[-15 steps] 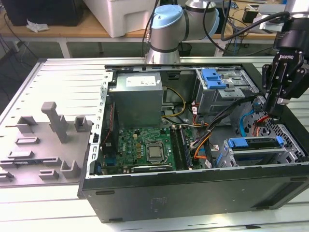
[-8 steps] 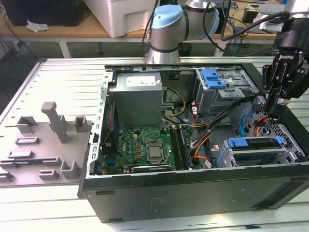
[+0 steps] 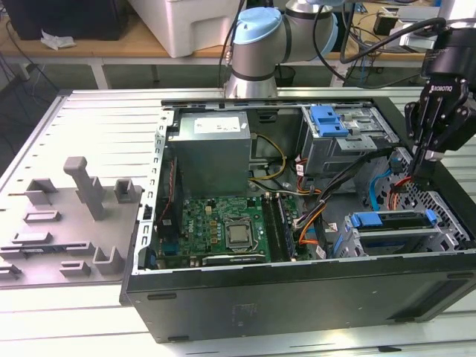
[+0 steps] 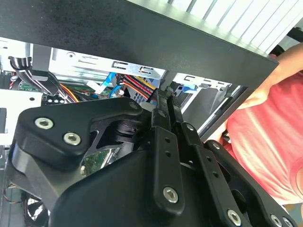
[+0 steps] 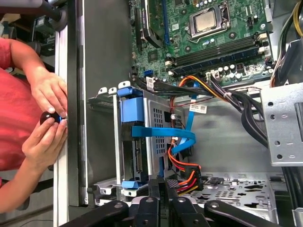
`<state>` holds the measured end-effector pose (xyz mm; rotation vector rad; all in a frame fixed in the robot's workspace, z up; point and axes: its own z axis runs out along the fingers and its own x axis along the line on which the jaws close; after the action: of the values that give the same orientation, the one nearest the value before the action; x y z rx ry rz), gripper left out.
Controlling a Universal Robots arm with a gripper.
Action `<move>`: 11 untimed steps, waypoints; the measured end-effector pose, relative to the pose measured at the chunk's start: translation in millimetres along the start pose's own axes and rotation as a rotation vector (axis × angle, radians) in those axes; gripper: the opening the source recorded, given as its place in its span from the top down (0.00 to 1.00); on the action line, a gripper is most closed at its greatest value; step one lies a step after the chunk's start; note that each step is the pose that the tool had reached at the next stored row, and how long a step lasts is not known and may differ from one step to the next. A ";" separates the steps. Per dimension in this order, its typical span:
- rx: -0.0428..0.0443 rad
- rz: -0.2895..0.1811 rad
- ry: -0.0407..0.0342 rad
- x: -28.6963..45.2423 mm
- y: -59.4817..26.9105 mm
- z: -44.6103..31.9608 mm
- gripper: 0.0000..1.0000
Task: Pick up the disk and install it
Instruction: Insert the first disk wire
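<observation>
Slatted grey metal table (image 3: 97,119) carries an open computer case (image 3: 297,297) lying on its side, with the motherboard (image 3: 223,223) facing up. The disk (image 3: 394,221) sits in its metal cage against the case wall, apparently on edge. Its long axis runs along that wall: one short end lies just beside the fingertips, apart from them, and the other points away from them toward the motherboard. In the first wrist view the disk (image 5: 135,158) has blue frame tabs at both ends. The arm (image 3: 260,37) reaches over the case from its far side, and the wrist hangs above the cage end. The gripper (image 3: 422,169) points steeply down into the case, its fingers (image 4: 163,109) nearly closed with something thin between them. Orange and red cables (image 5: 187,172) lie right by the tips. Beyond the case wall, well apart from the gripper, a person's hands (image 5: 47,118) pinch a small dark object.
</observation>
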<state>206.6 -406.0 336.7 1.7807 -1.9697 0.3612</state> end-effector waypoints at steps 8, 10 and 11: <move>0.0000 0.000 0.0002 0.3 1.8 -0.1 0.83; 0.0002 0.000 -0.0001 1.3 3.1 -1.5 0.83; 0.0007 0.000 -0.0001 2.7 4.8 -3.5 0.83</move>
<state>202.3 -406.0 341.6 1.7808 -1.9702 0.3620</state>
